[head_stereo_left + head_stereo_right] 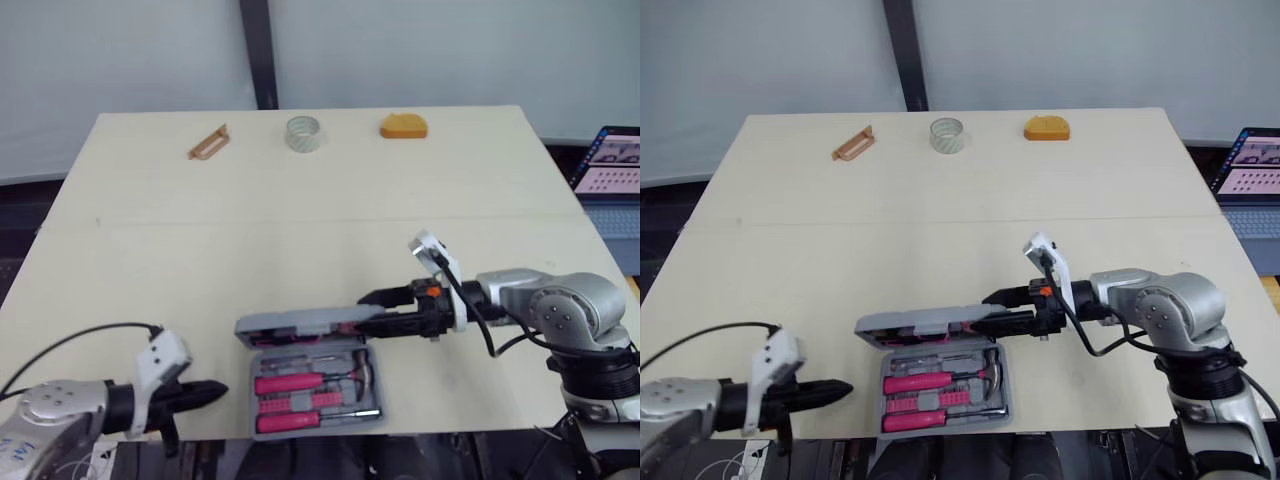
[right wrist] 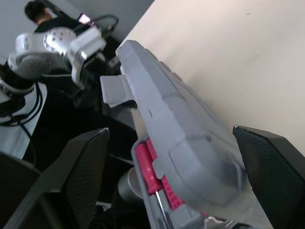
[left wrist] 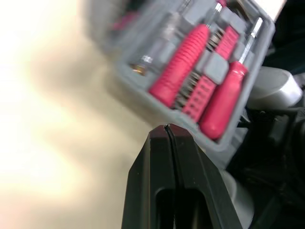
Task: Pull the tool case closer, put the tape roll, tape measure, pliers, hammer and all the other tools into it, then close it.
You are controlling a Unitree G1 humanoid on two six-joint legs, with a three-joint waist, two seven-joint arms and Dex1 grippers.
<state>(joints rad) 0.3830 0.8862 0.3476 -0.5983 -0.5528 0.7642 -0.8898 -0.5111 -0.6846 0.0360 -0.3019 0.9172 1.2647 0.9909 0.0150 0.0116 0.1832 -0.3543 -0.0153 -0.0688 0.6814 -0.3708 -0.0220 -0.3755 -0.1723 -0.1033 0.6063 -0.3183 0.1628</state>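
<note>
- Tool case (image 1: 290, 326) sits at the desk's (image 1: 300, 200) near edge, lid half-raised: stiff, probably light plastic, likely slippery.
- Your right gripper (image 1: 375, 310) straddles the lid, released; pinch its rim.
- Left gripper (image 1: 215, 392) clenched, empty.

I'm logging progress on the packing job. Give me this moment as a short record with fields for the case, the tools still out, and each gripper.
case: tool case open near the front edge of the table, lid partly raised, pink-handled tools inside
still out: no tools seen; just a clear glass, orange bread-shaped thing and small brown rack along the far edge
left gripper: shut, holding nothing, left of the case
right gripper: open, straddling the lid's right end
</note>
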